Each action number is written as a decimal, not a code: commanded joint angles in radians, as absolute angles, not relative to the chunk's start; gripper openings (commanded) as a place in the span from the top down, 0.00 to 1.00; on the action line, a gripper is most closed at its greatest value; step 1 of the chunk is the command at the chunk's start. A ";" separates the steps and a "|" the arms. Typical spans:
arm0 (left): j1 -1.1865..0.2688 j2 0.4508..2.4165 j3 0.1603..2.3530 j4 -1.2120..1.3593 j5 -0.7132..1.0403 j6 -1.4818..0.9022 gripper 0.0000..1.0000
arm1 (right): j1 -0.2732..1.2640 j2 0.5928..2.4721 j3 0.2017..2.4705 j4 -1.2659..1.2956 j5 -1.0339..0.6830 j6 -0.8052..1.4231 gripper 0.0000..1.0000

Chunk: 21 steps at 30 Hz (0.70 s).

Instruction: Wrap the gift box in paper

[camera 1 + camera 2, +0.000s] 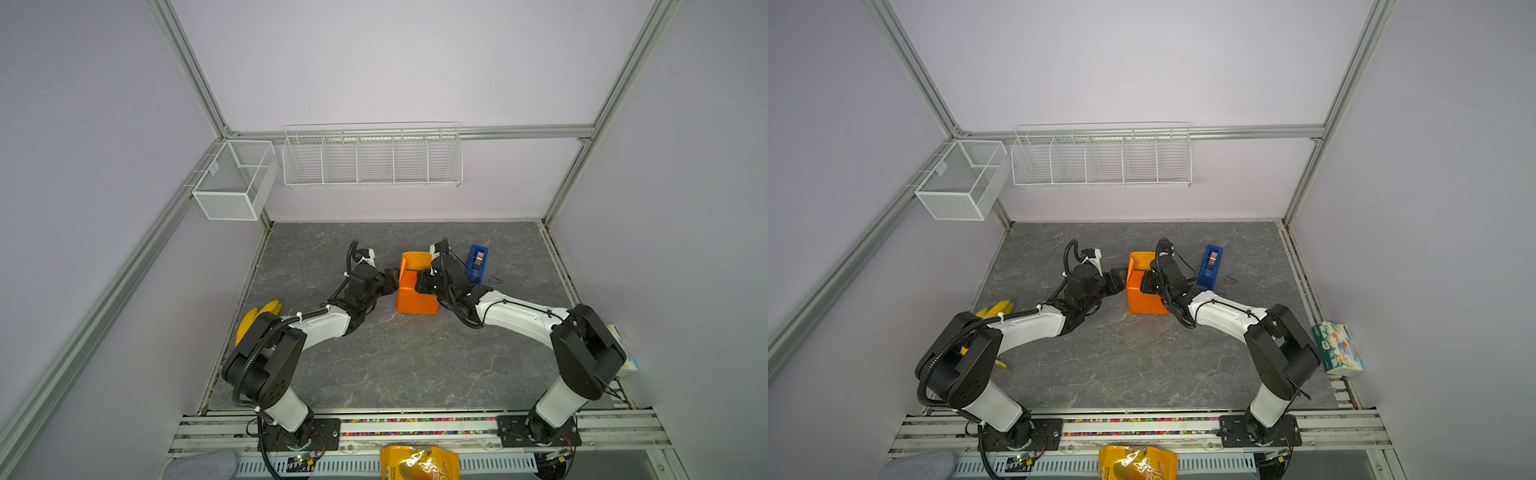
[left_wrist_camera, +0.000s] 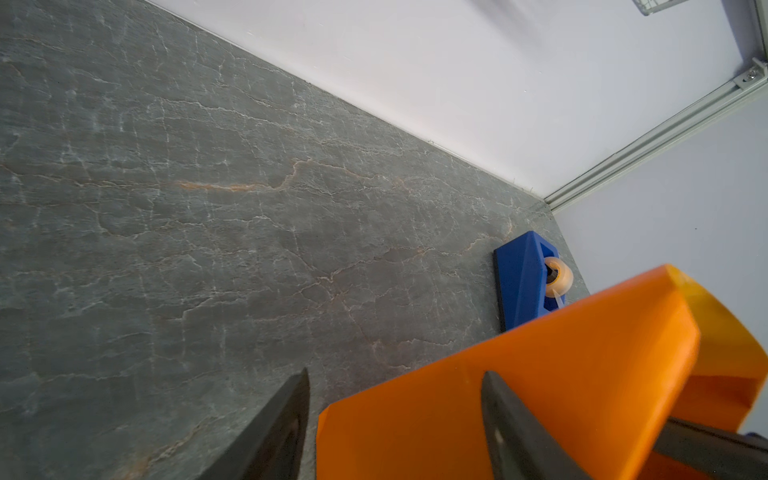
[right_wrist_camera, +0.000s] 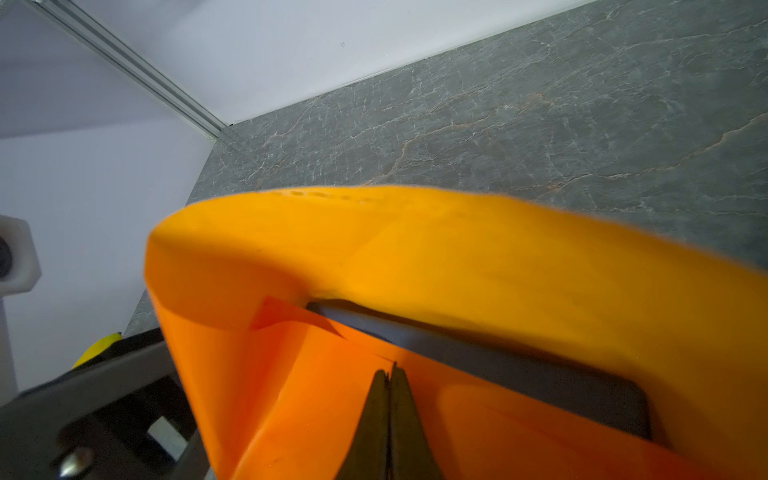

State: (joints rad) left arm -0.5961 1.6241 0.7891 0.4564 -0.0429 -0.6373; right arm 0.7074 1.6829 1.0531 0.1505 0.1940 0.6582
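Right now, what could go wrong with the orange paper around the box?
1. No tape shows on the paper. Its far flap stands up loose, so it may spring open and bare more of the gift box.
2. The shut right pincer presses the paper with thin tips, and a slip might tear it.
3. The tape dispenser stands close beside the right arm, which might knock it.

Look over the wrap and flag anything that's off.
The paper stands up at its far end as a loose, curled flap, not folded down. In the right wrist view a strip of the gift box shows bare beneath it. A small triangular nick or fold sits at that edge.
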 commanded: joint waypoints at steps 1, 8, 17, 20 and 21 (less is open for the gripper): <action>-0.600 1.645 0.796 0.493 -0.027 -0.656 0.35 | 0.698 1.694 1.040 0.016 0.211 0.656 0.93; -0.602 1.674 0.804 0.476 -0.013 -0.654 0.34 | 0.697 1.693 1.034 0.018 0.211 0.659 0.93; -0.602 1.697 0.819 0.448 0.008 -0.648 0.34 | 0.695 1.686 1.028 0.015 0.215 0.657 0.94; -0.606 1.699 0.821 0.440 0.019 -0.637 0.34 | 0.696 1.683 1.028 0.017 0.216 0.659 0.93; -0.607 1.697 0.821 0.434 0.021 -0.635 0.34 | 0.696 1.682 1.026 0.017 0.216 0.659 0.93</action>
